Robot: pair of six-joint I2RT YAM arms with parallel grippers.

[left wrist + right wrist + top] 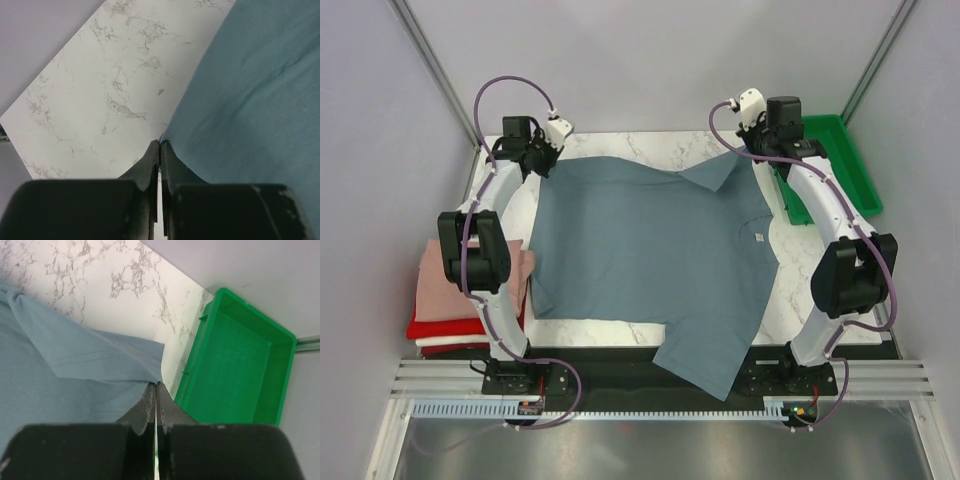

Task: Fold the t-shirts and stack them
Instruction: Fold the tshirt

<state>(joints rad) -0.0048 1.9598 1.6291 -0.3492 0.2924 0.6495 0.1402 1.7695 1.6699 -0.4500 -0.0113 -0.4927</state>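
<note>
Both arms far forward, left end effector and right end effector raised, jaws tight together.

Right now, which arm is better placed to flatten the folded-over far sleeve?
Right. The right gripper has its jaws shut on that sleeve of the blue-grey shirt, beside the green tray; the left gripper pinches the opposite far corner.
</note>
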